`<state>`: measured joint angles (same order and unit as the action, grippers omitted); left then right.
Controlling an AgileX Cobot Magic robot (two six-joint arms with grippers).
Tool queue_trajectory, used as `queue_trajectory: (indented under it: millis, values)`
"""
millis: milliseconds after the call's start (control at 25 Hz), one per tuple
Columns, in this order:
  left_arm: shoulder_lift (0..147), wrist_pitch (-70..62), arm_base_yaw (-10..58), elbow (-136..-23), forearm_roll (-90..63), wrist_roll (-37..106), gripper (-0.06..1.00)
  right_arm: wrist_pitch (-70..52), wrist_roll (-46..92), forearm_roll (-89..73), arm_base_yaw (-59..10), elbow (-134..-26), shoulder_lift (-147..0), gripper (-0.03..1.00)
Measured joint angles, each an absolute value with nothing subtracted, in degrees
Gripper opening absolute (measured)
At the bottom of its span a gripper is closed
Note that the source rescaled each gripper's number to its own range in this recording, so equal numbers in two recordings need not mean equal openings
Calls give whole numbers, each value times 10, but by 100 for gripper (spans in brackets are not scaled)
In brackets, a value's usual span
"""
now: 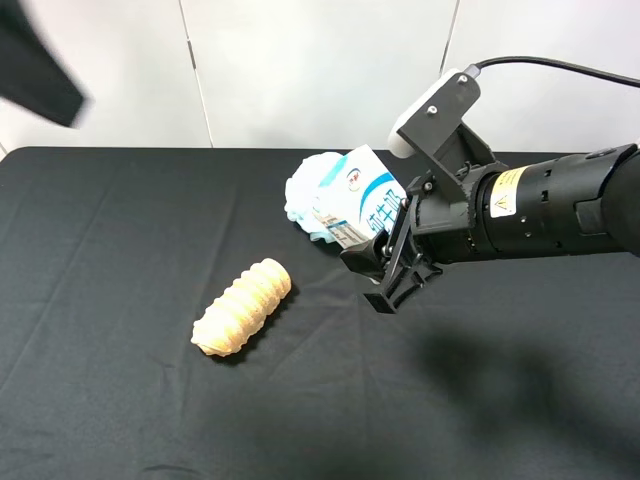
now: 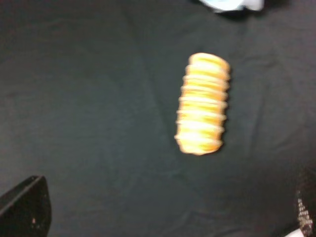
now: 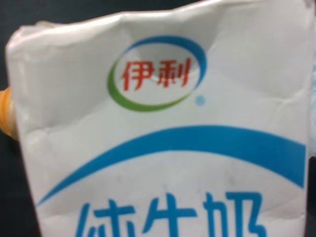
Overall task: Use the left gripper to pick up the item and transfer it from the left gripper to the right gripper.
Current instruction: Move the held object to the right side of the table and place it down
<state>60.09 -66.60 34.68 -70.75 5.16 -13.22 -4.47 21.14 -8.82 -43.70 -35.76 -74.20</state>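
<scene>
Judging from the high view, the handover looks done. The right gripper (image 1: 370,272) has its jaws clamped on the lower end of the Yili milk carton (image 1: 360,190), at about 1 o'clock from the ribbed orange roll (image 1: 243,307) on the black surface (image 1: 120,220). The left gripper (image 2: 165,217) hangs empty, jaws spread. The carton hides much of the pale-blue pouf (image 1: 298,190). The right wrist view shows mostly the carton's printed face, and the left arm is a blurred corner at 10 o'clock.

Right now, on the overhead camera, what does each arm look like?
The right arm is a black cylinder with a yellow warning sticker, a whitish wrist box, a black cable and a black claw, the right gripper. The left arm shows only as a blurred black shape.
</scene>
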Motion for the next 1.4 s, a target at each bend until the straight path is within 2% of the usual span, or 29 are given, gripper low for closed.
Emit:
queue_trajectory:
  millis: [280, 640, 880, 1400]
  values:
    - [485, -670, 347, -633, 109, -146, 98, -45, 211, -88, -437, -358, -742, 0]
    - [294, -670, 347, -445, 111, -146, 98, -45, 211, -89, -437, -358, -742, 0]
    - [173, -667, 347, -360, 85, -112, 98, -45, 211, -89, -437, -358, -742, 0]
    - [40, -612, 347, -286, 58, -71, 96, -62, 210, -89, -437, -358, -742, 0]
